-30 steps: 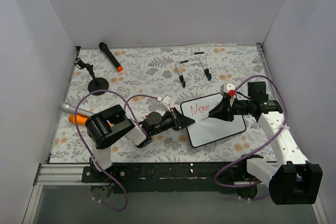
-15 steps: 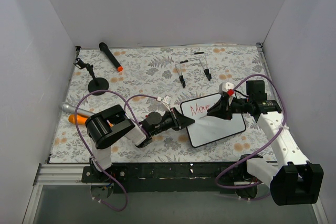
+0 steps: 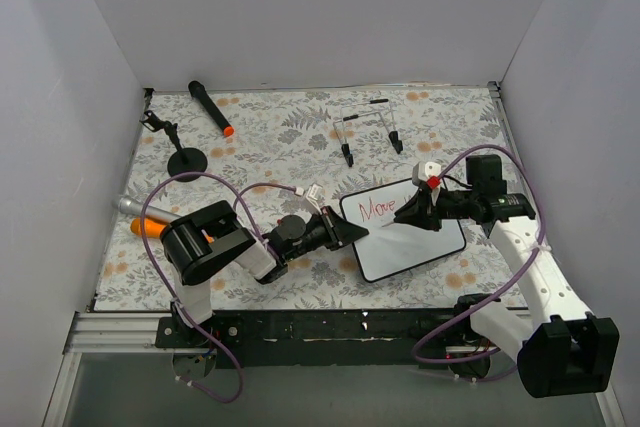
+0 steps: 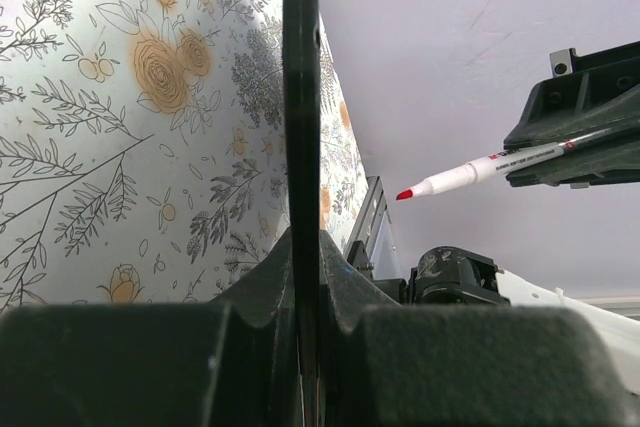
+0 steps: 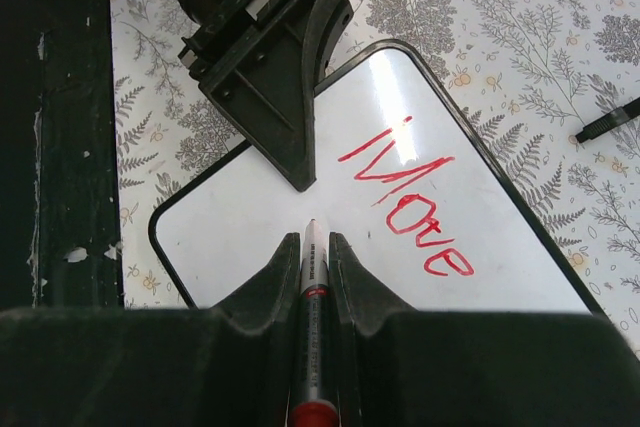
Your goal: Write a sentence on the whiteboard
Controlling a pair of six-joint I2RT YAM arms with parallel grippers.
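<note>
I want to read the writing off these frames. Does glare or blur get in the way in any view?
Right wrist: the red lettering is sharp, though a glare patch on the whiteboard brushes the top of the M. Left wrist: the board is edge-on, a soft dark bar, no writing visible. Top external: even light, the word small but readable.

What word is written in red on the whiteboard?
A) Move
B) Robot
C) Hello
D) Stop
A: in the right wrist view the red lettering on the whiteboard spells "Move", just ahead of the marker held in the right tool.
</note>
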